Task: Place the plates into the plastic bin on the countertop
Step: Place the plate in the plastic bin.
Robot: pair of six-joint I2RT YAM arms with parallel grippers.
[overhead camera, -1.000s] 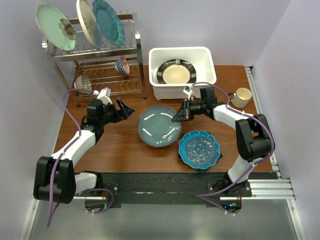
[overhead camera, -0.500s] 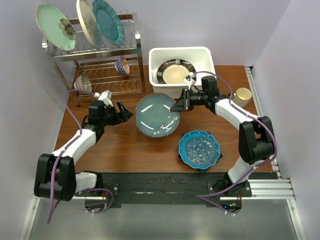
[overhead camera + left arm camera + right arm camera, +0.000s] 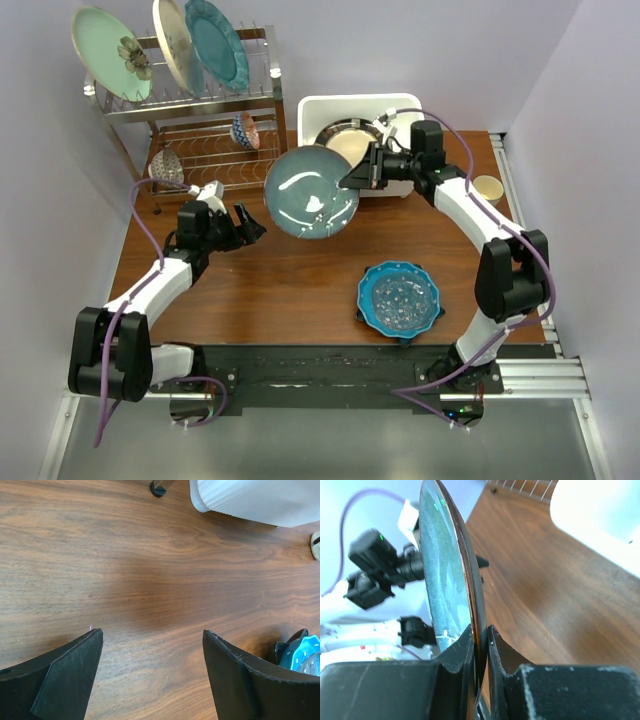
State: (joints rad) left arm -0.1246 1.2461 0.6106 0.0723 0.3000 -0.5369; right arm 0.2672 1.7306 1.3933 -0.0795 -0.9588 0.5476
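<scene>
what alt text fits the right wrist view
The right claw pinches the rim of a blue-grey plate held on edge above the wooden table. A white bin shows upper right; the other arm is blurred behind.

A chrome wire dish rack (image 3: 190, 102) with two tiers stands against the pale lilac wall (image 3: 420, 40). On the lower tier of the rack lie two small patterned bowls, both tipped on their sides. A blue, white and red one (image 3: 244, 130) is at the rack's right end, and a greyish one (image 3: 167, 168) is at its left end, nearer the front. One black foot (image 3: 158, 487) of the rack shows in the left wrist view. Far to the right of the rack, a cream ceramic mug (image 3: 487, 188) stands upright, just beside a silver metal rail (image 3: 515, 200).
</scene>
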